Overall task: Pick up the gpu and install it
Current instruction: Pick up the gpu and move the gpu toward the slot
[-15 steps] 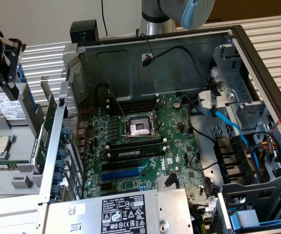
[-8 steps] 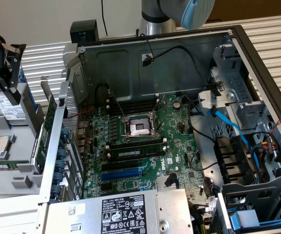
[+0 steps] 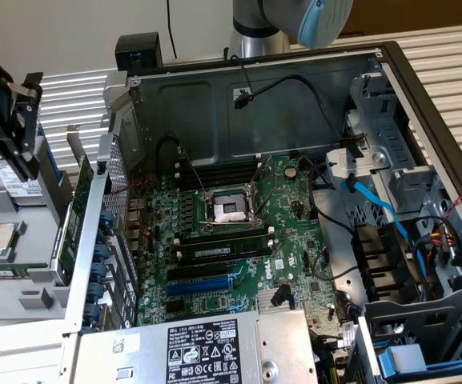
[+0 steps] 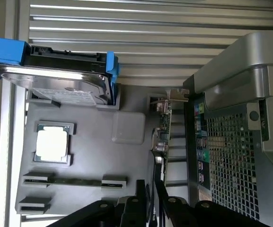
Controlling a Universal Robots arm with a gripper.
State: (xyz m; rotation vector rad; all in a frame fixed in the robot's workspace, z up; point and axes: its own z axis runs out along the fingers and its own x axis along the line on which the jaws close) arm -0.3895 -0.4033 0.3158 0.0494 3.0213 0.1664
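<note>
Closest to the wrist camera is the black two-fingered gripper (image 4: 149,185). Its fingers are drawn almost together, with at most a sliver of gap between them and nothing in it. It holds nothing and touches nothing, and hangs above the near part of the gpu (image 4: 165,124).

That small green circuit-board card stands on edge in a slot of the grey moulded plastic tray (image 4: 93,156). The card's silver metal bracket is at the end far from the gripper. Judging by the fit, the slot is there to keep the card upright with its long edge exposed, so that fingers can close across its thickness.

The same tray carries other parts, each in its own recess:
- a silver hard drive in a blue plastic caddy (image 4: 60,87), propped at a tilt
- a square silver-capped processor chip (image 4: 53,144), lying flat
- a thin long memory stick (image 4: 74,180), set between end blocks

In the exterior view the tray sits at that view's left, just beside the open grey metal computer case (image 3: 295,88). The case lies on its side, which leaves the large green motherboard (image 3: 287,232) facing upward. The card is not yet lifted or fitted, and the long blue expansion slot (image 3: 198,286) on the motherboard has no card in it.
</note>
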